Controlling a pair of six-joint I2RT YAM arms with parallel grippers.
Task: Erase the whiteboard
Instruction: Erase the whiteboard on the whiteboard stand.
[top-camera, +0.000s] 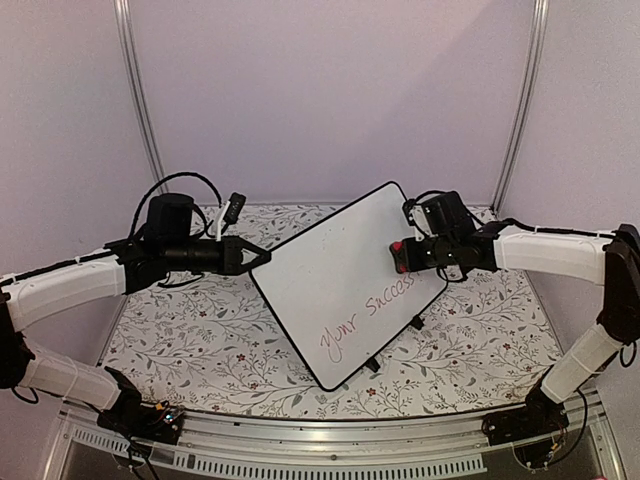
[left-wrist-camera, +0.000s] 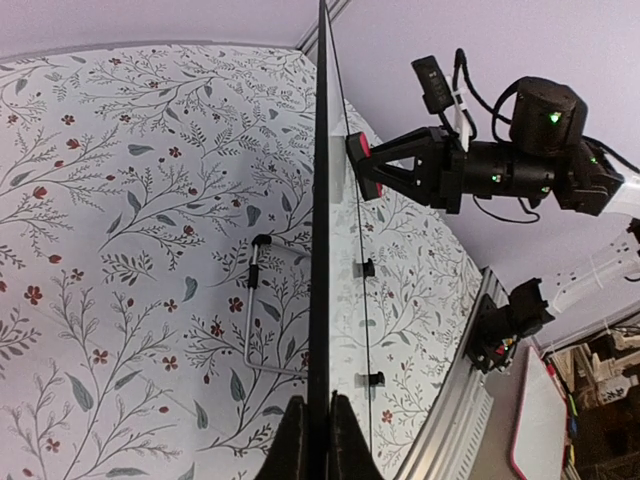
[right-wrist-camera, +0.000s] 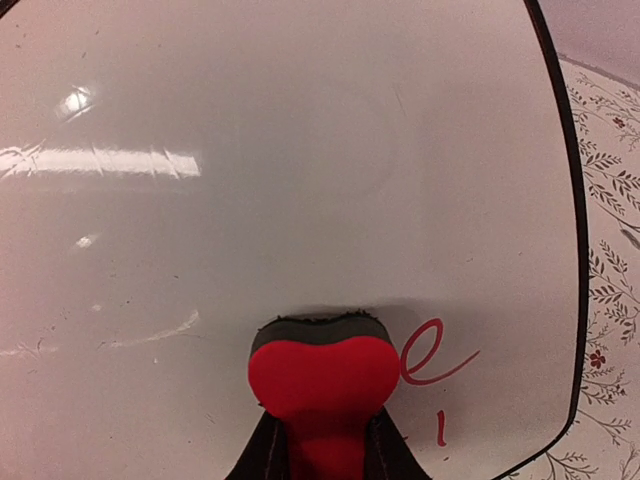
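a: whiteboard (top-camera: 340, 280), where?
b: middle of the table (top-camera: 200, 330), on the floral cover, between the two arms. turned at an angle in the top view, one corner towards the back wall, one towards the near rail. the left wrist view sees it edge-on, a thin black line.
a: anything on it?
b: red handwriting (top-camera: 365, 315) along the lower right part, reads like "your success", and a separate red "e" and short red stroke beside the eraser. the rest of the face is blank and glossy, with light glare in the right wrist view.
a: feet?
b: two small black feet (top-camera: 415, 322) on the lower right long edge. can't tell if they touch the table. a bent wire stand (left-wrist-camera: 258, 300) shows on the back side.
a: left pincer (top-camera: 262, 258)?
b: pressed together on the whiteboard's left edge, one finger each side of the black rim. clear in the left wrist view.
a: right pincer (top-camera: 408, 256)?
b: pinching a red eraser (right-wrist-camera: 322, 375) by its stem. the eraser's dark face is against the white surface on the right side of the board, just beside the separate "e" and a little above the end of the line of writing.
a: arms?
b: both reach in from the sides, the left one to the board's left edge, the right one over its right part. the pincers are well apart, with the board's face between them.
a: background?
b: plain lilac walls, metal rail at the near edge.
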